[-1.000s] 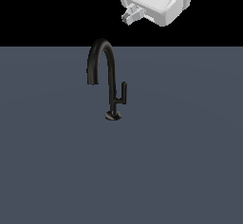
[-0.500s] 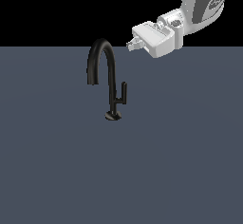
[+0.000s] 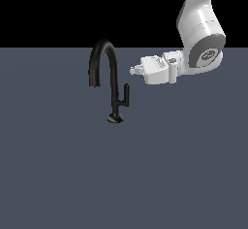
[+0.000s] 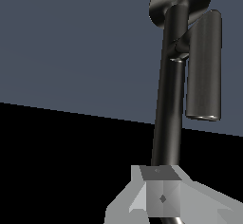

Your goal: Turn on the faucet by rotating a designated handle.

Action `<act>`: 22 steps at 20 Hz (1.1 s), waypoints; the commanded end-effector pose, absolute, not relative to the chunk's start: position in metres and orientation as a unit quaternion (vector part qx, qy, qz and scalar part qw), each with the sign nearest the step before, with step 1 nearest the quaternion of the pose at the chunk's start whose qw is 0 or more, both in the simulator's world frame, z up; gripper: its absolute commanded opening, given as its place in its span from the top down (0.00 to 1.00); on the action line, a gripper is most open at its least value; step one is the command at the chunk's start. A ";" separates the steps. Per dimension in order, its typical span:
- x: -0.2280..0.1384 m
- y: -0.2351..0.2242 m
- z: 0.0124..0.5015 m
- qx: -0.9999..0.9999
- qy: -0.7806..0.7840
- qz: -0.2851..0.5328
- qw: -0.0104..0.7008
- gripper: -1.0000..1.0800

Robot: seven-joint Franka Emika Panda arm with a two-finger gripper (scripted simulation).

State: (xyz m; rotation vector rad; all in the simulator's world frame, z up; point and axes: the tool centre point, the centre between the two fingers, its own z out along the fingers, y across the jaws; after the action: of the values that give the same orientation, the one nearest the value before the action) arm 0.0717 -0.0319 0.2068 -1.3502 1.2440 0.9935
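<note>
Counter: dark slate surface (image 3: 58,174) runs bare from its near edge back to a far edge against black; nothing stands on the near part.
Faucet: slim black gooseneck tap (image 3: 113,68) stands about midway across the counter, in its far half, on a small round base disc. Long axis is vertical; the spout arches over and opens downward toward the exterior view's left.
Handle: short L-shaped lever (image 3: 126,95) sticks out of the stem toward the exterior view's right, its slender rod pointing straight up, parallel to the stem. It looks like the off position, since the task is not yet done.
Gripper: white end effector (image 3: 131,70) hangs above and just to the exterior view's right of the lever, apart from it and aimed sideways at the spout, apparently lined up to reach the rod.
Finger state: cannot be told; the exterior view shows only a blunt tip and the wrist view only a pale grey block near the stem.
Arm: white Panda links rise behind the gripper, farthest back.
</note>
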 end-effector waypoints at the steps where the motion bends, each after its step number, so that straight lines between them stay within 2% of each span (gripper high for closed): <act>1: 0.076 -0.031 0.189 -0.524 0.529 0.423 0.516 1.00; 11: 0.082 -0.023 0.147 -0.440 0.559 0.447 0.543 1.00; 22: 0.077 -0.020 0.143 -0.430 0.562 0.450 0.545 1.00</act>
State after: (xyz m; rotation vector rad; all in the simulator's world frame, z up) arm 0.0794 -0.0209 0.1423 -1.0189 1.3334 1.0666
